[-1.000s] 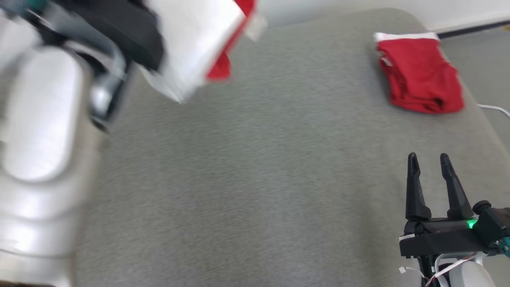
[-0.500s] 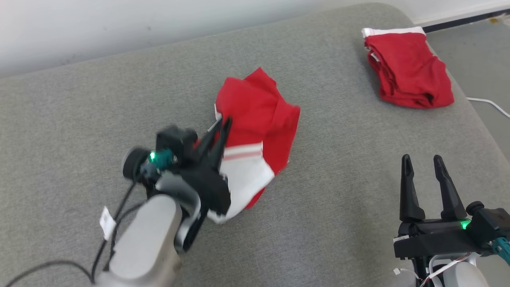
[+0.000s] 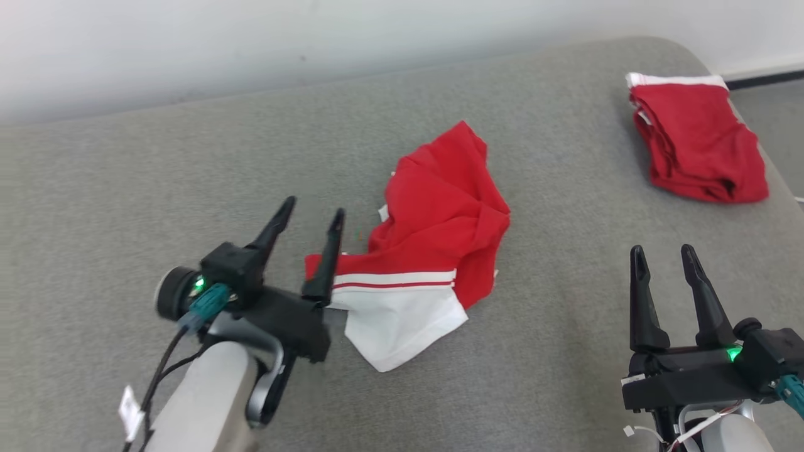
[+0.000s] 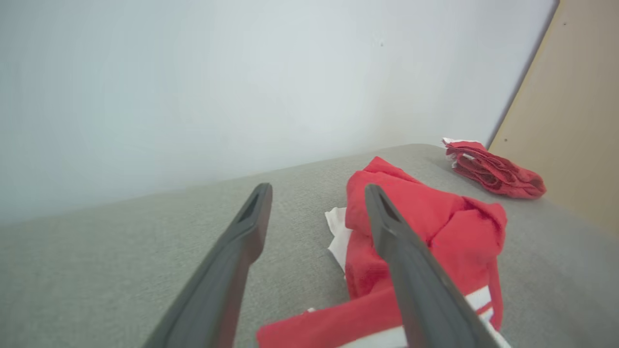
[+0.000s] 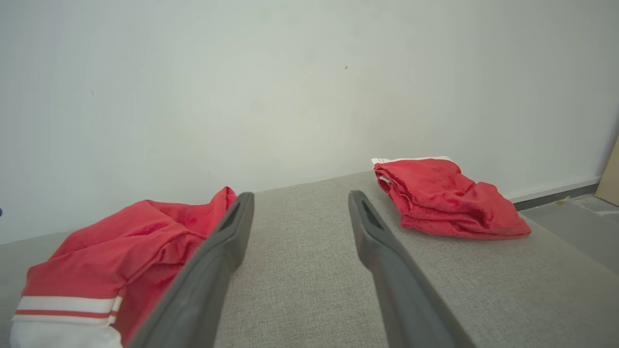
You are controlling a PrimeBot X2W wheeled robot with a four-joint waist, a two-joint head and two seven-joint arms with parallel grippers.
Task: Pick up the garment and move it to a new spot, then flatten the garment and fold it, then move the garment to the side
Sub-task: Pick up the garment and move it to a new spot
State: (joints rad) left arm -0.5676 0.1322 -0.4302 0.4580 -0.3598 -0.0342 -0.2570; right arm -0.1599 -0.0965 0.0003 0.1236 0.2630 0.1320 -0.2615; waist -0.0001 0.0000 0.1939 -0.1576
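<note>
**Head view.** A white wall (image 3: 251, 50) backs a grey upholstered pad (image 3: 125, 188). Grey floor (image 3: 776, 103) and a dark baseboard (image 3: 763, 80) show at the far right corner. The crumpled red garment (image 3: 440, 226) lies near the middle of the pad, its white band with red stripes turned toward the robot. A folded red garment (image 3: 697, 144) lies well apart at the pad's far right edge. The left gripper (image 3: 314, 208) stands at the crumpled red garment's left edge with its fingers spread and nothing between them. Its right finger overlaps the cloth's edge; whether it touches cannot be told. The right gripper (image 3: 661, 251) is at the lower right, fingers apart and empty, clear of both garments.

**Left wrist view.** The left gripper (image 4: 316, 188) points along the pad toward the wall, and bare grey fabric shows in the gap between its fingers. The crumpled red garment (image 4: 435, 217) lies to the right, partly behind the right finger. The folded red garment (image 4: 493, 166) lies beyond it, beside a tan panel (image 4: 570, 121).

**Right wrist view.** The right gripper (image 5: 301, 195) has its fingers parted over bare pad. The crumpled red garment (image 5: 121, 251) lies to the left, the folded red garment (image 5: 445, 198) to the right.
</note>
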